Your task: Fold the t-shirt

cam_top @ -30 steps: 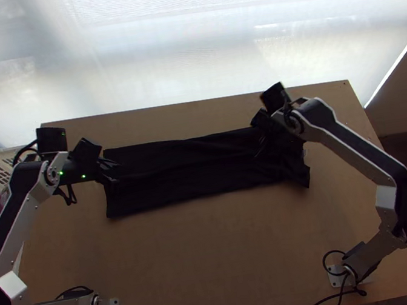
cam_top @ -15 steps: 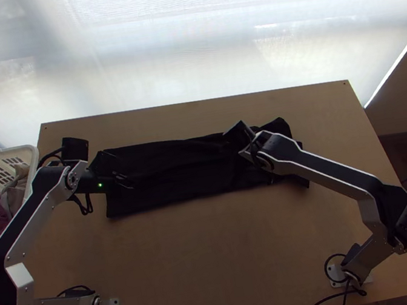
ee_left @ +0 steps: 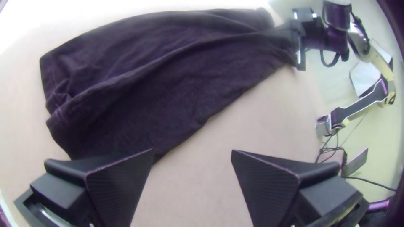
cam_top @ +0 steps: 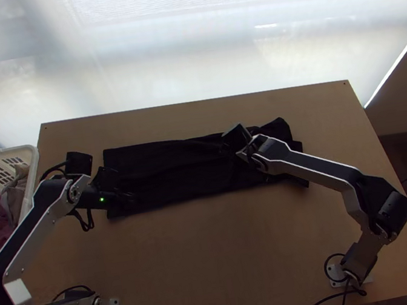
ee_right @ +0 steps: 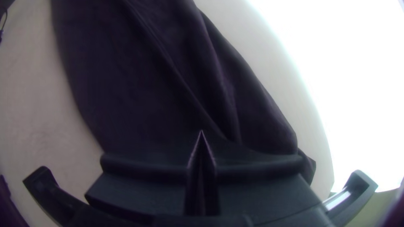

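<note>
Across the far half of the wooden table (cam_top: 219,254), the black t-shirt (cam_top: 170,176) lies as a long strip from left to right, with soft ridges running along it. Its left end keeps the same place as one second ago, but its right end has changed: the edge is less even, and the far right corner now sticks out. The strip is probably already folded lengthwise, and folding the right end inward would be the next step.

The right arm (cam_top: 323,171) has travelled left over the cloth, mostly in the first half of this second. The left arm (cam_top: 28,231) has come toward the near side, and at its left more of the white basket (cam_top: 33,154) is visible, with clothes inside.

At the end of the right arm, the right gripper (ee_right: 201,132) is pressed together. It seems to pinch the t-shirt, since the creases run together toward it; how many layers are caught, one cannot tell. If it is only the upper layer, the fold may come out crooked.

The left gripper (ee_left: 192,150) is spread wide and holds nothing. It hangs by the near left corner, one finger overlapping the cloth in its wrist view; whether it touches, one cannot tell. Perhaps it will steady this end.
</note>
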Controlling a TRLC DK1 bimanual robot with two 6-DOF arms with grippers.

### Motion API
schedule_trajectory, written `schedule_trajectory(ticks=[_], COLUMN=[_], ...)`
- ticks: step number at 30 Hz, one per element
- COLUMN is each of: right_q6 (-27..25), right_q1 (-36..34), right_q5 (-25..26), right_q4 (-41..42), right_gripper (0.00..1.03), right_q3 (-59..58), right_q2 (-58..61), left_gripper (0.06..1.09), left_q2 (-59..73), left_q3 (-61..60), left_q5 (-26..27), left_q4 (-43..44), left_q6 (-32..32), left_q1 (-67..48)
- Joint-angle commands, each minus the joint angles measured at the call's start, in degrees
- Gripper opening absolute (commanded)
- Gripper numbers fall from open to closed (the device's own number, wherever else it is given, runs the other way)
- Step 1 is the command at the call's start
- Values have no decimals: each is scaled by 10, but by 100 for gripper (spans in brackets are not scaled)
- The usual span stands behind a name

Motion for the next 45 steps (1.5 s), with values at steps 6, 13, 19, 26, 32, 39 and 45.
schedule_trajectory(ticks=[6,13,19,26,32,39,45], right_q6=[-22,-25,-25,-25,-25,-26,-28], right_q1=[-38,-50,-60,-69,-74,-77,-87], right_q5=[1,-4,-8,-13,-14,-17,-18], right_q4=[45,89,92,92,92,125,137], right_gripper=[3,3,3,3,3,3,3], right_q3=[-15,-9,8,14,9,-2,-3], right_q2=[22,70,85,89,89,96,117], left_gripper=[103,104,104,104,104,104,103], left_q2=[-105,-138,-145,-121,-98,-60,-63], left_q3=[-113,-205,-282,-317,-334,-343,-337], left_q5=[-335,-424,-488,-514,-533,-566,-570], left_q4=[138,236,307,404,470,545,580], left_q6=[144,241,270,296,315,335,358], left_q1=[-131,-201,-284,-289,-286,-281,-246])
